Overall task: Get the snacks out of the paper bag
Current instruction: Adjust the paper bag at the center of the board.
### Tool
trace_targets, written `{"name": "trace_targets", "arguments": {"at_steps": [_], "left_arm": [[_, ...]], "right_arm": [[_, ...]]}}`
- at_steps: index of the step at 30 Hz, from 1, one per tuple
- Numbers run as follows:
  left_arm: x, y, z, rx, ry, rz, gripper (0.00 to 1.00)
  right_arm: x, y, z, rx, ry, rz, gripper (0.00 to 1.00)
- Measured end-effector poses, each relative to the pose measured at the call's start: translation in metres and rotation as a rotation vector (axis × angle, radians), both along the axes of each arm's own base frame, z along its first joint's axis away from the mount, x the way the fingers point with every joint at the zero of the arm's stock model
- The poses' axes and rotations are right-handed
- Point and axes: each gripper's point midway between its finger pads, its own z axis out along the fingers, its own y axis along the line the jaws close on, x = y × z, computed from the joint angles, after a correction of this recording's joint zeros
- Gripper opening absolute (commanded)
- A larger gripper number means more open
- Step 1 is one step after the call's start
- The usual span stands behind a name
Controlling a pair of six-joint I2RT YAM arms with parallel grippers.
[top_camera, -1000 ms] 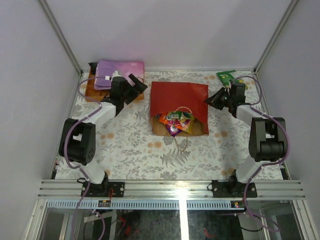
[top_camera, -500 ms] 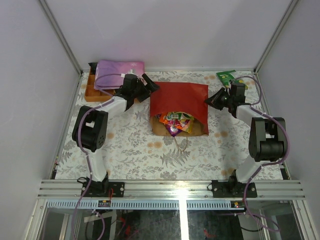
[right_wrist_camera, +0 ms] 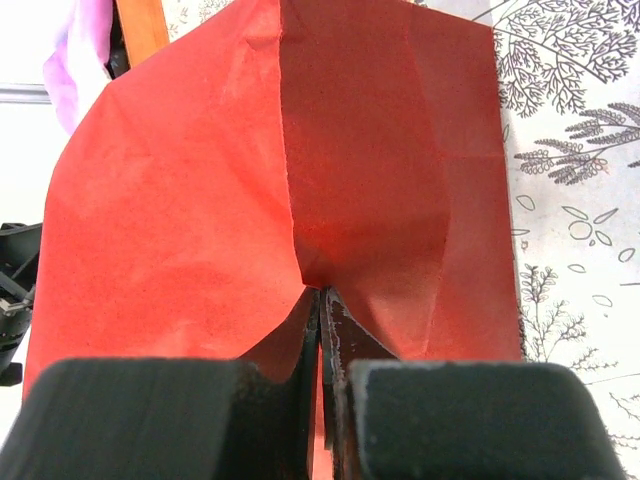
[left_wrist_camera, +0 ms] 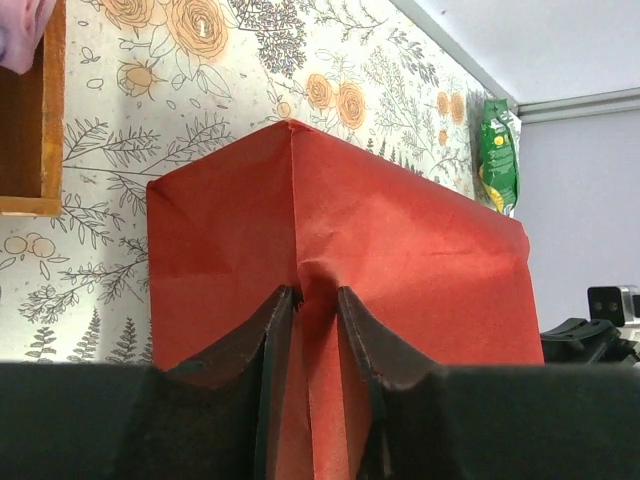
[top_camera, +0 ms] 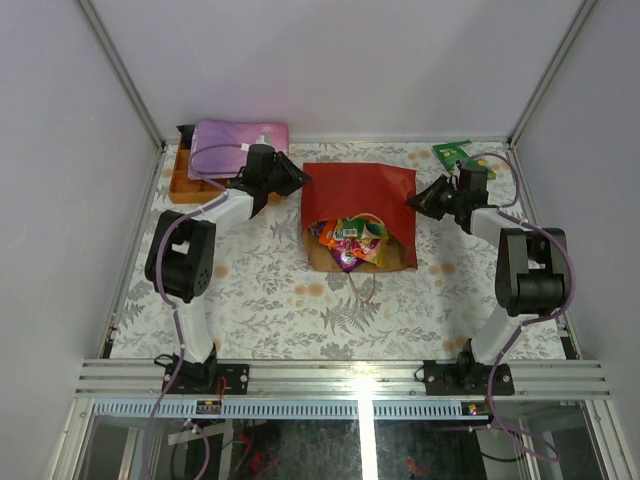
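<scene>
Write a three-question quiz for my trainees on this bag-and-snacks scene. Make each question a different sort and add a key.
1. True or false: the paper bag is empty.
2. Which gripper pinches the bag's closed end? A) only the left gripper B) only the right gripper C) both
3. Fill in: the green packet lies on the table at the far corner on the ___ arm's side.

Key: 1 false, snacks show in its open mouth; 2 C; 3 right.
</scene>
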Motion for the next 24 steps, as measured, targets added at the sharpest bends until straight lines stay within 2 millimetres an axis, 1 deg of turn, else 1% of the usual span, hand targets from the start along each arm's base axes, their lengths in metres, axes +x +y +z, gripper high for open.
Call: {"name": "trace_targets", "arguments": {"at_steps": [2, 3, 4, 10, 14, 18, 20, 21, 24], "left_arm": [[0.001, 0.000, -0.001, 0.000, 0.003, 0.001, 0.05], [0.001, 0.000, -0.003, 0.003, 0.006, 0.000, 0.02], [0.002, 0.000, -0.004, 0.001, 0.009, 0.001, 0.00], [0.010, 0.003, -0.005, 0.023, -0.001, 0.027, 0.00], [0.021, 0.010, -0.004, 0.052, -0.020, 0.056, 0.00], [0.038, 0.019, -0.004, 0.084, -0.040, 0.091, 0.00], [0.052, 0.025, -0.003, 0.106, -0.059, 0.111, 0.00], [0.060, 0.027, -0.002, 0.115, -0.071, 0.119, 0.00], [0.082, 0.034, -0.003, 0.144, -0.100, 0.143, 0.00]], "right_arm": [[0.003, 0.000, -0.001, 0.004, 0.003, 0.000, 0.00], [0.005, 0.001, -0.001, 0.006, 0.005, 0.000, 0.00], [0.007, 0.002, -0.002, 0.007, 0.006, 0.000, 0.00], [0.028, 0.010, -0.004, 0.007, -0.002, 0.014, 0.00], [0.044, 0.015, -0.004, 0.011, -0.010, 0.018, 0.00], [0.061, 0.022, -0.003, 0.015, -0.023, 0.023, 0.00], [0.072, 0.026, -0.002, 0.020, -0.031, 0.025, 0.00], [0.073, 0.027, -0.002, 0.020, -0.032, 0.027, 0.00], [0.087, 0.032, -0.001, 0.032, -0.045, 0.027, 0.00]]}}
